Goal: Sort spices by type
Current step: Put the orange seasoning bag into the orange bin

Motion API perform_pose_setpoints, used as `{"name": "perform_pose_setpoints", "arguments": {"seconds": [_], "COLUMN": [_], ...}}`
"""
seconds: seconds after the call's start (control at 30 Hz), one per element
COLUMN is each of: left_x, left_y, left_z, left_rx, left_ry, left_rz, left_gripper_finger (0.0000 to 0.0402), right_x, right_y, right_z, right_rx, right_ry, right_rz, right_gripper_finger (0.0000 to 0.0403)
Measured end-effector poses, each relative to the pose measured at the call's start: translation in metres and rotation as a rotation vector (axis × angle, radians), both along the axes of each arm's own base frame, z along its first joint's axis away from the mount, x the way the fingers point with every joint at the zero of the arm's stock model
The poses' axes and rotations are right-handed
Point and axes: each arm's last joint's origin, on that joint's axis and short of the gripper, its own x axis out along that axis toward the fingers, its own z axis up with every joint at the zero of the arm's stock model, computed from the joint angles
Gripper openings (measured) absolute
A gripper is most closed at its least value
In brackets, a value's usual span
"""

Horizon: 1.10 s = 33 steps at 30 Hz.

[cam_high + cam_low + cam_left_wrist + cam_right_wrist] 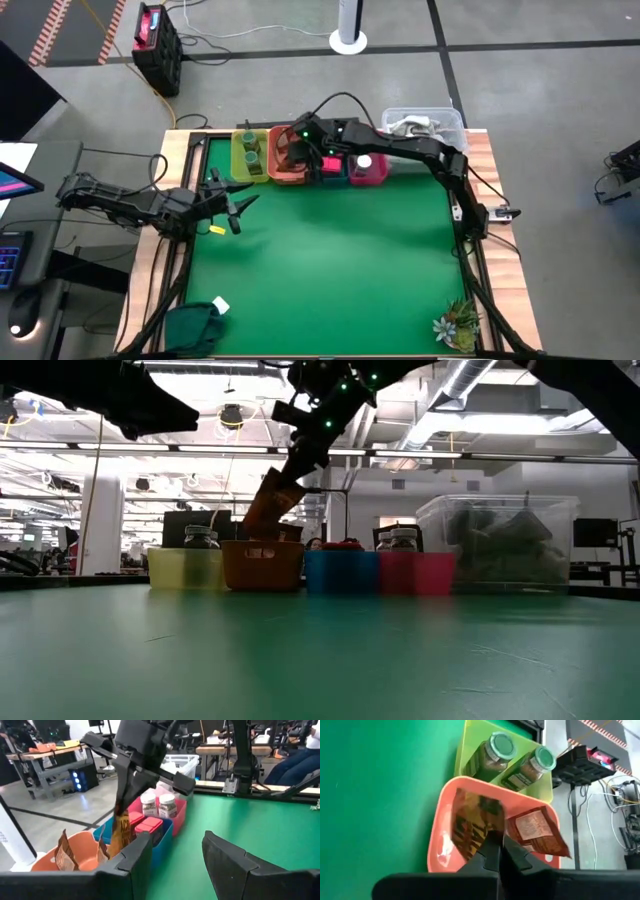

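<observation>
Right gripper (290, 152) over orange bin (287, 172) at table's far edge, fingers clenched on a brown pouch (472, 827), pouch hanging tilted with lower end inside the bin. Second pouch (537, 831) already lying in same bin, beside the held one. Yellow bin (250, 152) just left of orange, holding two green-lidded jars (492, 755), standing side by side. Blue bin (341, 571) next to orange on the other side, red packets (147, 826) inside. Pink bin (415, 572) after blue, two white-capped jars (158, 806) upright in it. Four bins in a row, touching. Clear tub (424, 126) at far right end past the pink bin. Left gripper (235, 205) hovering over the green mat (330, 260) near left edge, well apart from the bins, fingers released and empty. Plant (457, 323) at near right corner.
</observation>
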Motion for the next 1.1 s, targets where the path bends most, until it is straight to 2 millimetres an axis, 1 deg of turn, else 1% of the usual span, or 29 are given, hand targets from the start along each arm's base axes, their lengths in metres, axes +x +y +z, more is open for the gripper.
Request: {"name": "perform_pose_setpoints", "arguments": {"seconds": [0.2, 0.3, 0.43, 0.53, 0.6, 0.73, 1.03, 1.1], "left_x": [0.000, 0.000, 0.000, 0.000, 0.000, 0.000, 0.000, 0.000], "left_y": [0.000, 0.000, 0.000, 0.000, 0.000, 0.000, 0.000, 0.000], "left_z": [0.000, 0.000, 0.000, 0.000, 0.000, 0.000, 0.000, 0.000], "left_rx": [-0.014, -0.032, -0.047, -0.048, -0.048, -0.047, -0.047, -0.047], "left_ry": [-0.006, -0.019, -0.029, -0.029, -0.028, -0.028, -0.028, -0.028], "left_rz": [0.002, 0.003, 0.003, 0.003, 0.003, 0.003, 0.002, 0.002], "left_gripper_finger": [0.0164, 0.0164, 0.0164, 0.0164, 0.0164, 0.0164, 0.0164, 0.0164], "right_x": [-0.002, 0.003, 0.009, 0.012, 0.013, 0.014, 0.014, 0.013], "right_y": [0.001, 0.000, -0.003, -0.004, -0.004, -0.005, -0.006, -0.005], "right_z": [-0.005, -0.017, -0.041, -0.050, -0.051, -0.050, -0.050, -0.046], "right_rx": [0.016, 0.037, 0.062, 0.066, 0.068, 0.073, 0.091, 0.101], "right_ry": [0.035, 0.053, 0.110, 0.125, 0.122, 0.102, 0.096, 0.081], "right_rz": [-0.003, 0.009, 0.004, 0.002, -0.002, -0.015, -0.040, -0.054], "right_gripper_finger": [0.0020, 0.0020, 0.0020, 0.0022, 0.0028, 0.0060, 0.0161, 0.0179]}}
